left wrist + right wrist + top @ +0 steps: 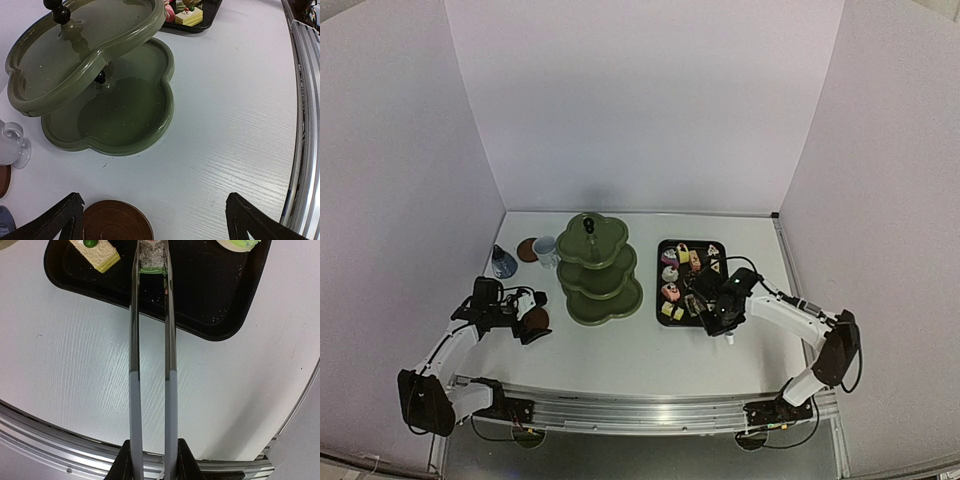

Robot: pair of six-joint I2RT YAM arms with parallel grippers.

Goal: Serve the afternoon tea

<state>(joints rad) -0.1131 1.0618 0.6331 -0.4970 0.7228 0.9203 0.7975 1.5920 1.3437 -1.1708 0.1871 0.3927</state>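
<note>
The olive-green three-tier stand (598, 265) stands mid-table and its tiers are bare; it also shows in the left wrist view (125, 115). My left gripper (525, 322) (155, 227) is open low over the table, with a brown coaster (535, 319) (116, 223) lying just inside its left finger. A second coaster (526, 250), the white mug (546, 250) and the blue-grey pot (503, 263) sit at the far left. My right gripper (720, 316) (150, 460) is shut on the metal tongs (150, 340), whose tips flank a small green-banded cake (152, 260) on the tray.
The black tray (712, 247) (210, 300) holds several small cakes, among them a yellow one (97, 252) and a pale green one (240, 243). The metal rail (640, 410) runs along the near table edge. White walls enclose three sides.
</note>
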